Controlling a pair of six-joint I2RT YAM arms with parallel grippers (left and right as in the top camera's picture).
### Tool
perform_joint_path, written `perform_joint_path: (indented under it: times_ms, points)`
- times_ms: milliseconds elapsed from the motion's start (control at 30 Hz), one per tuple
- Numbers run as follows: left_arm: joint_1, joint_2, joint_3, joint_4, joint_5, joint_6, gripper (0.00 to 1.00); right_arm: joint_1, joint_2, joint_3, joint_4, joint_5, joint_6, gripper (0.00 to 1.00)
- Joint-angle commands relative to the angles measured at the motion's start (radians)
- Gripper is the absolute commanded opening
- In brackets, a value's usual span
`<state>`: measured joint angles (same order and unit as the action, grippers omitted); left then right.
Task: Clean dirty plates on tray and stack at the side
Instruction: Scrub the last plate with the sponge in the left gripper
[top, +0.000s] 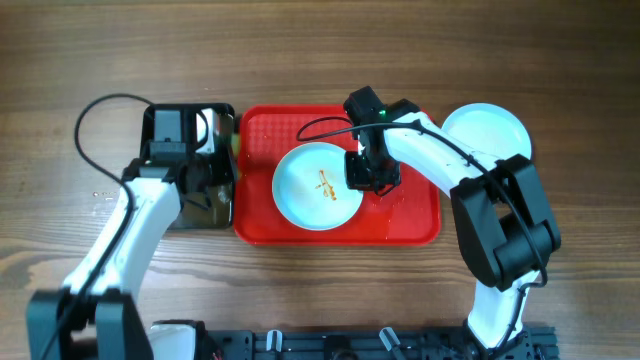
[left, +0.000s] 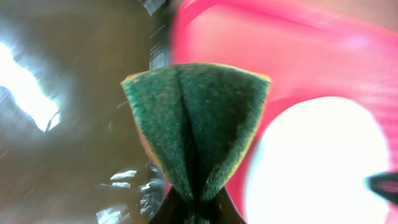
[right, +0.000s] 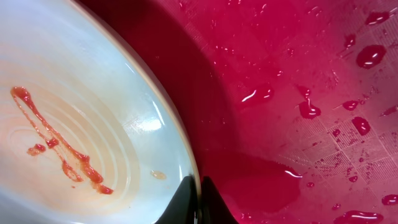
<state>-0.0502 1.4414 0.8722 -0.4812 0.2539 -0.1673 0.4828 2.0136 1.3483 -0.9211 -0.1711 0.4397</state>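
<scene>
A pale blue plate (top: 318, 186) with an orange-brown sauce smear lies on the red tray (top: 410, 222). My right gripper (top: 366, 176) is shut on this plate's right rim; the right wrist view shows the fingers (right: 199, 198) pinching the rim of the smeared plate (right: 81, 124), with the wet tray (right: 298, 93) beneath. A stack of clean plates (top: 488, 131) sits right of the tray. My left gripper (top: 213, 172) is shut on a folded green sponge (left: 196, 127) over the edge between the black tray and the red tray (left: 298, 56); the plate (left: 317, 162) shows white at lower right.
A small black tray (top: 190, 160) stands left of the red tray, under my left arm. A black cable loops over the table at upper left. Water drops lie on the red tray. Wooden table surrounds the trays.
</scene>
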Motion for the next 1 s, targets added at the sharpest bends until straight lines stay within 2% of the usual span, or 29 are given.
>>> perform_joint_path:
  times_ms: [0, 67, 167, 233, 300, 433, 533, 600, 967]
  points:
    - [0.002, -0.051, 0.031, 0.021, 0.298, -0.015, 0.04, -0.002, -0.003, -0.016, -0.002, 0.040, -0.018, 0.04]
    - [0.002, -0.017, 0.031, 0.025, 0.423, -0.057, 0.04, -0.002, -0.003, -0.016, 0.001, 0.040, -0.018, 0.04]
    - [0.002, 0.098, 0.031, 0.072, 0.676, -0.057, 0.04, -0.002, -0.003, -0.016, 0.000, 0.040, -0.018, 0.04]
    - [-0.003, 0.185, 0.030, 0.097, 0.787, -0.050, 0.04, -0.002, -0.003, -0.016, 0.001, 0.040, -0.018, 0.04]
    - [-0.027, 0.275, 0.030, 0.115, 0.828, -0.050, 0.04, -0.002, -0.003, -0.016, 0.000, 0.040, -0.018, 0.04]
    - [-0.121, 0.370, 0.030, 0.148, 0.830, -0.062, 0.04, -0.002, -0.003, -0.016, 0.002, 0.040, -0.018, 0.04]
    - [-0.193, 0.406, 0.030, 0.257, 0.827, -0.168, 0.04, -0.002, -0.003, -0.016, 0.002, 0.040, -0.018, 0.04]
    - [-0.227, 0.407, 0.030, 0.306, 0.760, -0.253, 0.04, -0.002, -0.003, -0.016, 0.001, 0.040, -0.018, 0.04]
    - [-0.280, 0.408, 0.029, 0.310, 0.695, -0.339, 0.04, -0.002, -0.003, -0.016, 0.001, 0.040, -0.018, 0.04]
